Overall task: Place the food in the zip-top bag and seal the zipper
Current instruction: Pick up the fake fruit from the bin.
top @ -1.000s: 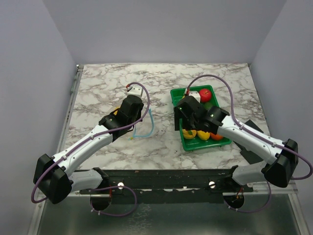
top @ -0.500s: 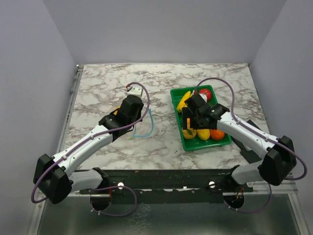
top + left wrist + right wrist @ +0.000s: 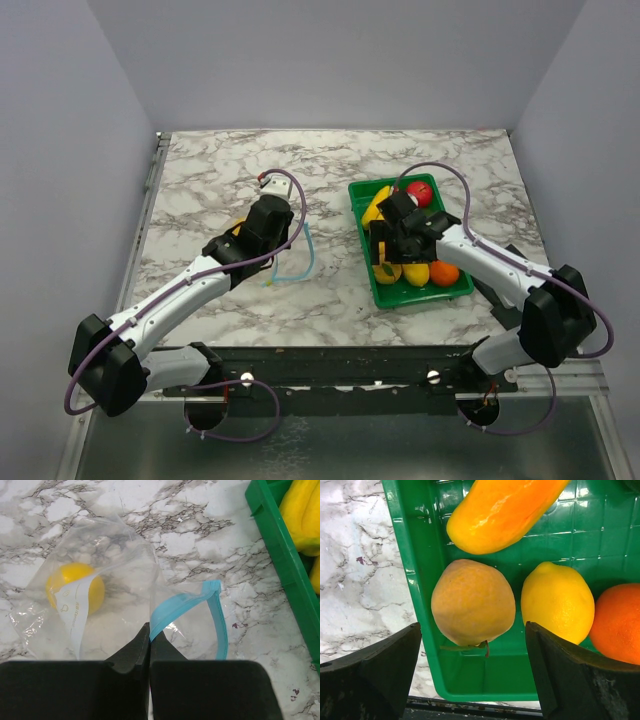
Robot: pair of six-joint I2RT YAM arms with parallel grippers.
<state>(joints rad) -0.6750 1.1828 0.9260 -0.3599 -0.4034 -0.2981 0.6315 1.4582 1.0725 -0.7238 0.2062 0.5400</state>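
Two grippers are in view, each at a separate station on the marble table (image 3: 220,170).

1. Left station. The left gripper (image 3: 149,635) has its fingers pressed fully together, pinching the zipper (image 3: 217,615) at the mouth of the zip-top bag (image 3: 115,560). The light blue strip enters the jaws at one end and curves away toward the green tray (image 3: 415,555) in an open loop, so the mouth stands unsealed. The bag's mouth is held up off the table, well apart from the tray. One round yellow fruit (image 3: 75,587) sits inside it, at the end far from the zipper.

2. Right station. The right gripper (image 3: 472,630) is spread wide and hangs above the near left corner of the tray. Its fingers straddle a dull yellow-orange fruit (image 3: 472,602) that rests against the tray wall. Neither finger appears to touch the fruit, though the wrist view does not show the fingertips clearly enough to be certain.

3. Tray contents. A lemon (image 3: 557,602) lies just beside the straddled fruit, and an orange (image 3: 620,622) touches the lemon on its other side. A long yellow-orange fruit (image 3: 505,510), probably the banana bunch, lies beyond them. A red fruit (image 3: 421,192) sits at the far end of the tray.
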